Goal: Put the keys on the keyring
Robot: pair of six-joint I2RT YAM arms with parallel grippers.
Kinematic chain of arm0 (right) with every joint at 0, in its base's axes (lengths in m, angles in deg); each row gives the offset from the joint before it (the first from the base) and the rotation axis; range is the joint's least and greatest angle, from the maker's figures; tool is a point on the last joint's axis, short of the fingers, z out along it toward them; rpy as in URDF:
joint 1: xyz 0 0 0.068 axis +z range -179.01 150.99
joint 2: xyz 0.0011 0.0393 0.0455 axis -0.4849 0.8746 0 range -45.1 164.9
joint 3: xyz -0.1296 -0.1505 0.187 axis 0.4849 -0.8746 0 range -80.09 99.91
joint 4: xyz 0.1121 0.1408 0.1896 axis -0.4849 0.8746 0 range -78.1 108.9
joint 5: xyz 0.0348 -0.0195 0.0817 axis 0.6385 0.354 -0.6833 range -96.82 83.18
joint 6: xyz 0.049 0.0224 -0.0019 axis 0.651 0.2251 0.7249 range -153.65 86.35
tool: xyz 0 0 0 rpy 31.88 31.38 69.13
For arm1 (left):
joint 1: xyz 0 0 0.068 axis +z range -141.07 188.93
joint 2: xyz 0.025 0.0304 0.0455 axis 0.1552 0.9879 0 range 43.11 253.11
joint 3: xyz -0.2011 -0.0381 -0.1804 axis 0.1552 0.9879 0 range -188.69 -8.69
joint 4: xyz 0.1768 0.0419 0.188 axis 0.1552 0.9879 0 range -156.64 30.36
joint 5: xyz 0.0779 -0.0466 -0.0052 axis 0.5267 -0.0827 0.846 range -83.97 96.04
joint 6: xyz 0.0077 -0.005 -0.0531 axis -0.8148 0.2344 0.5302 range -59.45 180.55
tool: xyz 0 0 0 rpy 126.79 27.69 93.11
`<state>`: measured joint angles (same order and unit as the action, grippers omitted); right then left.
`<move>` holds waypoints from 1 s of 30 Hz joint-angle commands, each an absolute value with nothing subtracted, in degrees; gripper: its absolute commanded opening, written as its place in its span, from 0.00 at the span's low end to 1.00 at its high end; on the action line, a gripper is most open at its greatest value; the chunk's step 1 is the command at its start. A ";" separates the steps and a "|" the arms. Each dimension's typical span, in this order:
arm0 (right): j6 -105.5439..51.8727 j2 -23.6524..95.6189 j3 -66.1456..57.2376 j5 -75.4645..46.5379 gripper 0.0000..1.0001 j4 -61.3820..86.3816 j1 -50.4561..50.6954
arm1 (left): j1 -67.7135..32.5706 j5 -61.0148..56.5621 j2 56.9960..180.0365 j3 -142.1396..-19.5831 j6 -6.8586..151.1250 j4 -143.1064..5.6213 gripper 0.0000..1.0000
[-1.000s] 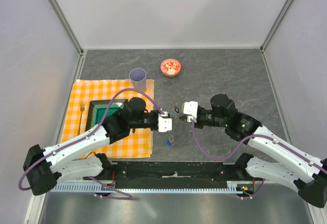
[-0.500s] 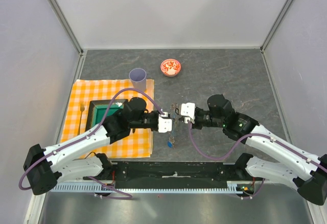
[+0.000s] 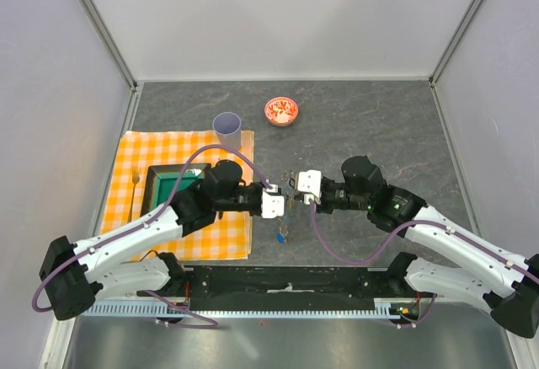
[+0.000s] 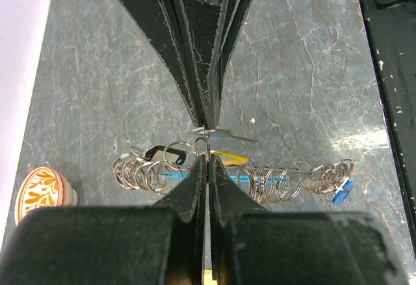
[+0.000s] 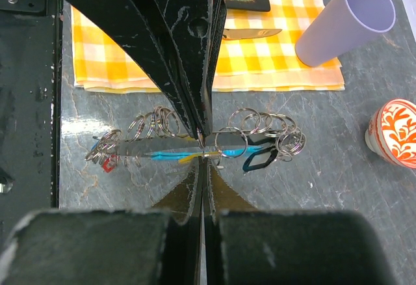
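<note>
My two grippers meet tip to tip above the table's middle. The left gripper (image 3: 285, 197) (image 4: 207, 159) is shut on a thin wire loop (image 4: 203, 143) of the keyring (image 4: 296, 169). Its grey wire runs beneath, strung with several small split rings. The right gripper (image 3: 293, 190) (image 5: 203, 161) is shut, pinching a flat silvery key (image 4: 224, 134) against that loop. Keys hang along the wire with a black tag (image 5: 260, 161), a yellow tag (image 4: 227, 159), a blue tag (image 4: 339, 194) and a red tag (image 5: 109, 162). The light-blue plastic piece (image 5: 169, 156) lies among them.
A lilac cup (image 3: 226, 125) and a small red patterned bowl (image 3: 281, 111) stand behind the grippers. To the left lies a yellow checked cloth (image 3: 152, 150) with a green tray (image 3: 168, 185), a fork (image 3: 135, 184) and a knife (image 5: 250, 33).
The right gripper has slid slightly left toward the left gripper until their tips meet. The left arm and the hanging keys have stayed put.
</note>
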<state>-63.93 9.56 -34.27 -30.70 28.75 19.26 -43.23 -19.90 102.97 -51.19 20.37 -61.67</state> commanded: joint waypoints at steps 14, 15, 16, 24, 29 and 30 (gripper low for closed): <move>-64.68 8.07 -33.07 -33.19 0.00 26.14 19.69 | -43.37 -22.27 102.88 -54.22 19.33 -66.46 0.02; -64.68 8.08 -33.15 -33.28 0.00 26.14 19.77 | -43.45 -22.18 102.96 -54.13 19.33 -66.46 0.02; -64.68 8.16 -33.07 -33.36 0.00 26.06 19.77 | -43.37 -22.18 102.96 -54.22 19.33 -66.38 0.02; -64.68 8.34 -33.15 -33.19 0.00 25.97 19.86 | -43.37 -22.79 102.87 -54.13 19.77 -67.87 0.02; -64.76 8.34 -33.24 -32.75 0.00 25.88 20.03 | -43.45 -22.88 102.87 -54.13 19.86 -67.87 0.02; -64.68 8.34 -33.33 -32.58 0.00 25.88 20.04 | -43.37 -22.97 102.88 -54.13 19.95 -67.87 0.02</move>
